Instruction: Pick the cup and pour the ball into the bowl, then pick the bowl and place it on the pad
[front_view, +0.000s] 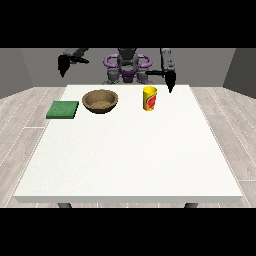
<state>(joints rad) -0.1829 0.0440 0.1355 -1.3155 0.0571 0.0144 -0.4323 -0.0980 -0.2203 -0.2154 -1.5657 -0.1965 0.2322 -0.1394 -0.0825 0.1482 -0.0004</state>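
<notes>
Hand at view's right (170, 82) hangs over table's (130, 160) far edge, finger state cannot tell. Yellow cup (150, 98) upright just below and viewer-left of it, apart. Brown bowl (101, 101) further viewer-left. Green pad (63, 109) beyond bowl, below hand at view's left (63, 65), that hand raised off table, fingers unclear.

Robot torso at the far table edge, both arms raised. Arm at the view's left: held out sideways, hand at the view's left (62, 65) hanging fingers-down. Arm at the view's right: forearm dropping steeply, hand at the view's right (170, 80) pointing fingers-down. Neither hand holds anything.
</notes>
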